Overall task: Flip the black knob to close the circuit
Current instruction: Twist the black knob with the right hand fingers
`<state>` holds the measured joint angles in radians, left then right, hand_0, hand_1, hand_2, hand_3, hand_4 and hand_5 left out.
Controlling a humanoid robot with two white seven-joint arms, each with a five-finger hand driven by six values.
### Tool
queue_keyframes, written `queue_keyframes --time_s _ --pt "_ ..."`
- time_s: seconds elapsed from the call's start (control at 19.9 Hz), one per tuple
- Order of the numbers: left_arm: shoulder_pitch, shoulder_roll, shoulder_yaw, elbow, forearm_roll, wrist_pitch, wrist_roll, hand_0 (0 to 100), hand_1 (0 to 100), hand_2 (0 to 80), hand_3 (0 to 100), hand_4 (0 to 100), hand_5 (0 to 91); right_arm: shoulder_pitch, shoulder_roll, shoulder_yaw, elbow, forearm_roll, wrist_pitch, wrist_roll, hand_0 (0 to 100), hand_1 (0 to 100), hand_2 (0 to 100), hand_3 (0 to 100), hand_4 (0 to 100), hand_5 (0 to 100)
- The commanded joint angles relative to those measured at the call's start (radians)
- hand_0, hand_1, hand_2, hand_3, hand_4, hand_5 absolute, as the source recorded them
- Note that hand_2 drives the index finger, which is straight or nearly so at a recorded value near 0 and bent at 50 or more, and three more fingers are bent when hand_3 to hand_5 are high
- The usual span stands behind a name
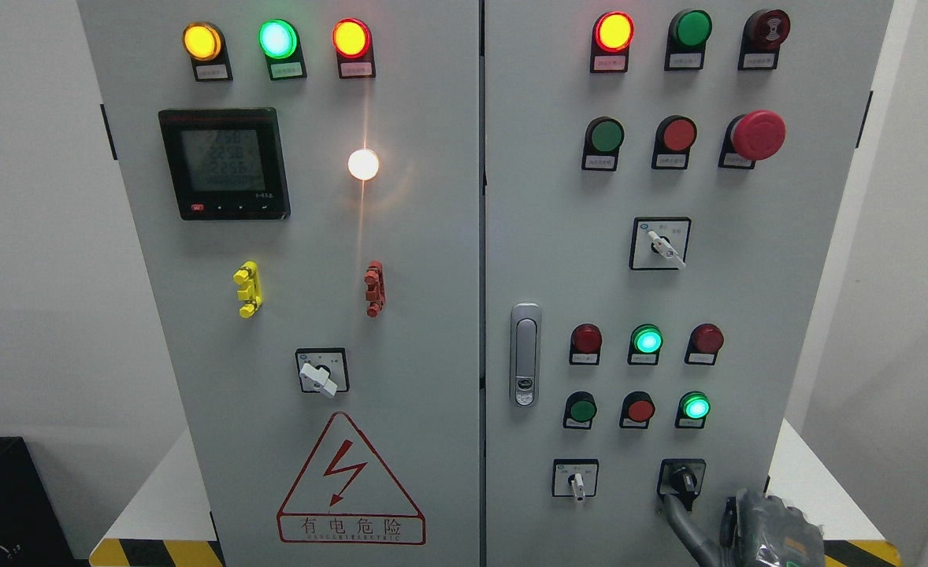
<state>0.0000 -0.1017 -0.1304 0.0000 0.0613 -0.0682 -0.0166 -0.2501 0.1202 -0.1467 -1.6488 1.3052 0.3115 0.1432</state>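
Note:
The black knob (681,477) sits in a black square plate at the bottom right of the right cabinet door (787,315). Its handle points downward. My right hand (763,531) comes in at the bottom edge, just below and right of the knob. One long grey finger (683,524) stretches up and left, and its tip touches the lower end of the knob. Another finger (729,516) stands apart to the right, so the hand is spread and not closed around the knob. The left arm is out of view.
A white selector switch (577,480) sits left of the knob. Above are rows of red and green pilot lights (647,341) and push buttons, another white selector (663,246), a red mushroom stop button (757,135) and a door latch (525,354). The left door carries a meter (224,163).

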Motion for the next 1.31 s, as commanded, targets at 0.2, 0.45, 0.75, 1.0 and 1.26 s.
queue_keyframes --time_s 0.2,0.45,0.75,1.0,1.26 --pt "0.021 0.001 0.0 -0.023 0.0 -0.001 0.0 12 56 0.0 0 0 0.0 0.0 -0.001 -0.065 -0.003 -0.004 0.003 0.001 0 0 88 100 92 99" --pt "0.021 0.0 0.0 -0.023 0.0 -0.001 0.0 12 56 0.0 0 0 0.0 -0.001 -0.001 -0.065 -0.003 -0.009 0.003 0.001 0 0 88 100 92 99" --pt "0.021 0.001 0.0 -0.023 0.0 -0.001 0.0 12 56 0.0 0 0 0.0 -0.002 -0.001 -0.065 -0.003 -0.018 0.003 0.001 0 0 88 100 92 99" --pt "0.021 -0.001 0.0 -0.023 0.0 -0.001 0.0 12 56 0.0 0 0 0.0 -0.005 -0.001 -0.064 -0.014 -0.021 0.003 0.003 0 0 88 100 92 99" --pt "0.021 0.001 0.0 -0.023 0.0 -0.001 0.0 12 56 0.0 0 0 0.0 -0.017 -0.001 -0.062 -0.014 -0.034 0.003 0.003 0 0 88 100 92 99"
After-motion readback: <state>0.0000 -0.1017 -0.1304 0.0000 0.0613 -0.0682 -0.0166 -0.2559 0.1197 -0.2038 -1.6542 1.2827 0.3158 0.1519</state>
